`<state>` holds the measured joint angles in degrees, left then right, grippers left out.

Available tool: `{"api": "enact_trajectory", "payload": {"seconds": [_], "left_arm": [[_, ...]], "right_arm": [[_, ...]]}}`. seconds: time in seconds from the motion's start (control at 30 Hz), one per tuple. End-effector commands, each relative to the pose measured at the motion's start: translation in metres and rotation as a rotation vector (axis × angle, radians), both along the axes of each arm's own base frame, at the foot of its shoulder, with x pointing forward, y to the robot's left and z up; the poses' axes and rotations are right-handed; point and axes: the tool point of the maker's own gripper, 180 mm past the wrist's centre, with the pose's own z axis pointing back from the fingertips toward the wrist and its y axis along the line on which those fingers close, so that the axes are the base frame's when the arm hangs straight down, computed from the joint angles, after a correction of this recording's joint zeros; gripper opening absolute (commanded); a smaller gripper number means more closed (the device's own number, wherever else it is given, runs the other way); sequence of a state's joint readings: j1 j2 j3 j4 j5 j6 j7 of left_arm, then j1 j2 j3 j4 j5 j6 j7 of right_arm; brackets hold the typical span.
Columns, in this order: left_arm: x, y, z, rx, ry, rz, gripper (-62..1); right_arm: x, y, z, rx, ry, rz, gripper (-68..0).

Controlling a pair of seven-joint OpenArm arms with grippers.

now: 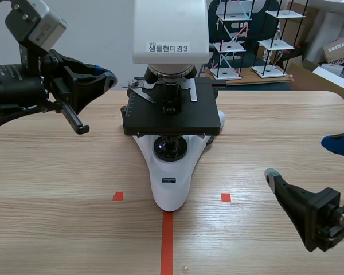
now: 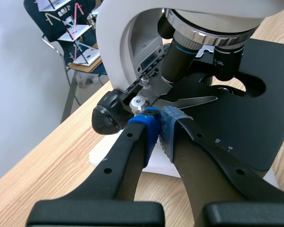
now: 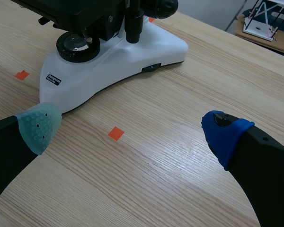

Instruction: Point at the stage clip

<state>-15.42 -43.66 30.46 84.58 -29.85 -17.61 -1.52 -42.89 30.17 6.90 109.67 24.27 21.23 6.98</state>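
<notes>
The left fingers (image 2: 149, 130) are pressed together, pads meeting with nothing between them. That makes one narrow tip, fit for pointing rather than gripping. They are raised off the counter (image 1: 57, 172) to the height of the stage (image 2: 236, 123). The clip (image 2: 184, 101) lies just ahead of the tip: a thin silver blade pivoted on a screw at the stage's corner, reaching in under the objectives (image 2: 184, 61). I cannot tell whether the tip touches the screw, though it is very close. Since the tip aims at the clip's pivot end, I judge the pointing as good as made. The microscope (image 1: 171, 172) stands mid-counter with its base toward the robot. The right fingers (image 3: 38, 125) are spread wide and hold nothing. They sit low over the counter, the microscope's base ahead of them and well apart, probably parked there to keep clear of the other arm.
</notes>
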Motion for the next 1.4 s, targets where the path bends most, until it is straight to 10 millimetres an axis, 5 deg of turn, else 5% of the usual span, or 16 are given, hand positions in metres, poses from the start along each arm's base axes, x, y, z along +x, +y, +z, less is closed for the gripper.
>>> {"api": "enact_trajectory", "payload": {"seconds": [0.0,1.37], "left_arm": [[0.0025,-0.0010,0.0096,-0.004,-0.033,-0.003,-58.2],[0.0027,-0.0002,0.0068,0.009,-0.024,0.000,-58.2]], "right_arm": [[0.0017,0.0019,0.0074,0.008,-0.024,0.007,0.4],[0.0017,0.0019,0.0074,0.008,-0.024,0.007,0.4]]}}
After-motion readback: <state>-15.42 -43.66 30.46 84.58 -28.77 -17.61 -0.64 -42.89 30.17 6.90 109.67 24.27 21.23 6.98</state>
